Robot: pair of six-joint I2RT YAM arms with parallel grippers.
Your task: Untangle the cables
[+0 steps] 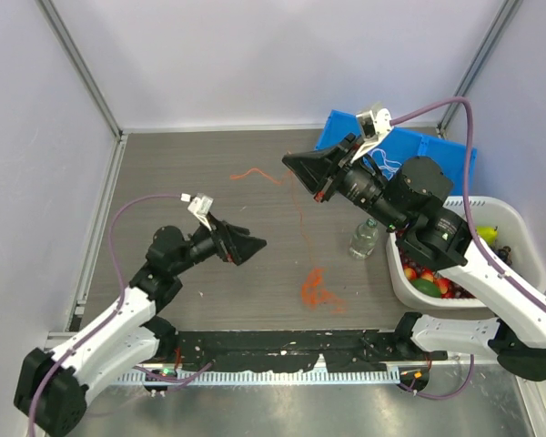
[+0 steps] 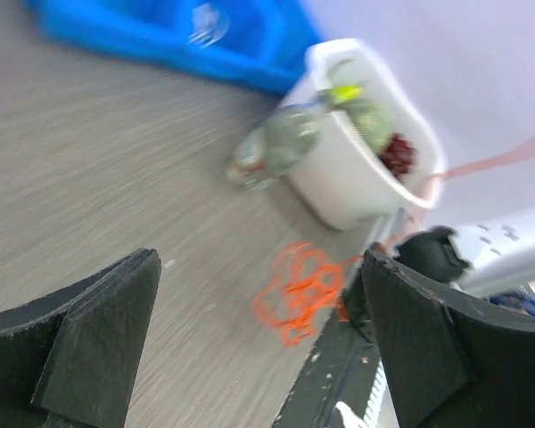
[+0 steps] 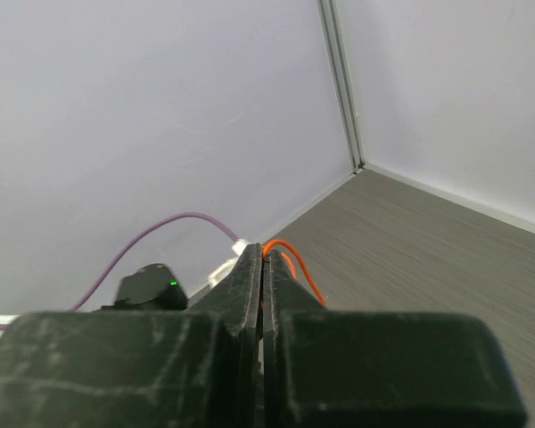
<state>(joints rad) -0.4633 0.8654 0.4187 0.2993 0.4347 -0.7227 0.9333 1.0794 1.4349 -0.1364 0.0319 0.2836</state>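
Observation:
A red-orange cable clump point(image 1: 317, 289) lies on the table near the front edge; it also shows in the left wrist view point(image 2: 296, 291). A thin red-orange cable point(image 1: 300, 218) runs from it up to my right gripper point(image 1: 291, 164), which is raised and shut on that cable point(image 3: 296, 263). An end of that cable point(image 1: 252, 174) hangs from the same gripper. My left gripper point(image 1: 255, 244) is open and empty, hovering left of the clump. White cables point(image 1: 375, 166) lie in the blue bin.
A blue bin point(image 1: 437, 150) stands at the back right. A white basket point(image 1: 511, 228) of fruit is at the right, with a clear plastic bottle point(image 1: 364, 239) beside it. A black strip point(image 1: 291, 344) runs along the table's front edge.

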